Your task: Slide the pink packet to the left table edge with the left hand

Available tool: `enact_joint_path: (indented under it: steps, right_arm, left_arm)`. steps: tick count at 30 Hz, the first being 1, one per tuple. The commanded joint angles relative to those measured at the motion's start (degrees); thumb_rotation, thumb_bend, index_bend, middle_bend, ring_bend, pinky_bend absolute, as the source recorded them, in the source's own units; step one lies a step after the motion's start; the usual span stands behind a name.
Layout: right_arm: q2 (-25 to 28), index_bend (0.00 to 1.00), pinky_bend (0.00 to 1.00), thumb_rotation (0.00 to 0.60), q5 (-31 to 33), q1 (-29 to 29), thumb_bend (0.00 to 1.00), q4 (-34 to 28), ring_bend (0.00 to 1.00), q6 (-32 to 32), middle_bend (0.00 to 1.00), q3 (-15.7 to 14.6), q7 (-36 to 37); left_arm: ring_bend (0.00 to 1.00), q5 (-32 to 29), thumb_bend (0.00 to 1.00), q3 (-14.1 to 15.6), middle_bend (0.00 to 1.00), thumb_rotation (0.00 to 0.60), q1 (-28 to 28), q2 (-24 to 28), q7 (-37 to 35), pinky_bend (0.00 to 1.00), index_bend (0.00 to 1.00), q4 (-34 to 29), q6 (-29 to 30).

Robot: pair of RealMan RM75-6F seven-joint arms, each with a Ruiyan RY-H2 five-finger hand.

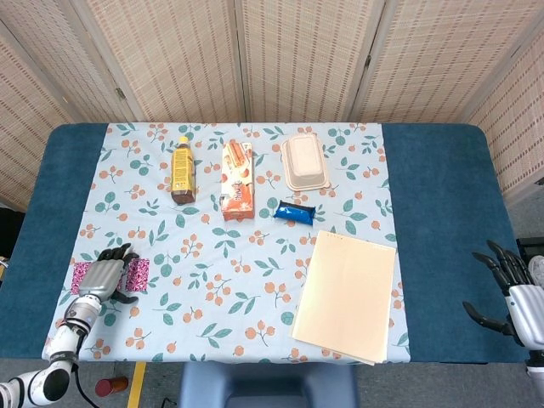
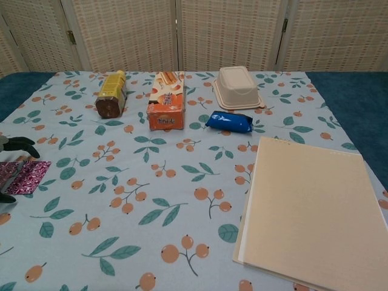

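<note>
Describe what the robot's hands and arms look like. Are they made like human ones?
Roughly, yes. The left hand and right hand have silver-grey metal backs and slim black jointed fingers. Pale silver-white wrists lead back to the arms.

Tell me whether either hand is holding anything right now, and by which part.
Nothing is held. The left hand is over the middle of the pink packet, fingers close together and curved; the right hand is open, off the table's right side.
</note>
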Motion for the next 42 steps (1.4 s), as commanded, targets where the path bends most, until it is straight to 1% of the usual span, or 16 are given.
enact_joint_path:
  steps: [1,17,24,31,35,42]
  right_arm:
    - [-0.05,0.15,0.0,0.6,0.05,-0.02,0.28,0.1,0.0,0.0,0.05,0.02,0.13]
    - [-0.21,0.15,0.0,0.6,0.31,-0.18,0.28,0.59,0.0,-0.1,0.05,0.04,0.47]
    - [-0.24,0.15,0.0,0.6,0.37,-0.22,0.28,0.59,0.0,-0.13,0.05,0.06,0.44]
    - [-0.32,0.15,0.0,0.6,0.49,-0.36,0.28,0.76,0.0,-0.08,0.05,0.07,0.61]
    - [-0.24,0.15,0.0,0.6,0.45,-0.41,0.28,0.76,0.0,0.08,0.05,0.13,0.61]
    - [-0.16,0.15,0.0,0.6,0.32,-0.34,0.28,0.65,0.0,0.12,0.05,0.21,0.6]
  left_arm:
    - [0.0,-0.57,0.18,0.28,0.0,0.6,-0.06,-0.2,0.18,0.0,0.19,0.01,0.12]
    - [0.0,-2.34,0.19,0.42,0.0,0.6,-1.34,-1.77,0.42,0.0,0.22,2.22,0.23]
    - [0.0,-2.61,0.19,0.6,0.0,0.6,-1.67,-2.46,0.51,0.0,0.25,2.93,0.44]
    - [0.0,-1.87,0.2,0.62,0.0,0.6,-1.55,-2.88,-0.04,0.0,0.3,3.17,1.41]
    - [0.0,-0.87,0.2,0.65,0.0,0.6,-1.16,-1.95,-0.43,0.0,0.31,1.95,2.58]
    - [0.0,1.71,0.2,0.85,0.0,0.6,0.53,2.0,-2.17,0.0,0.31,-1.1,5.6]
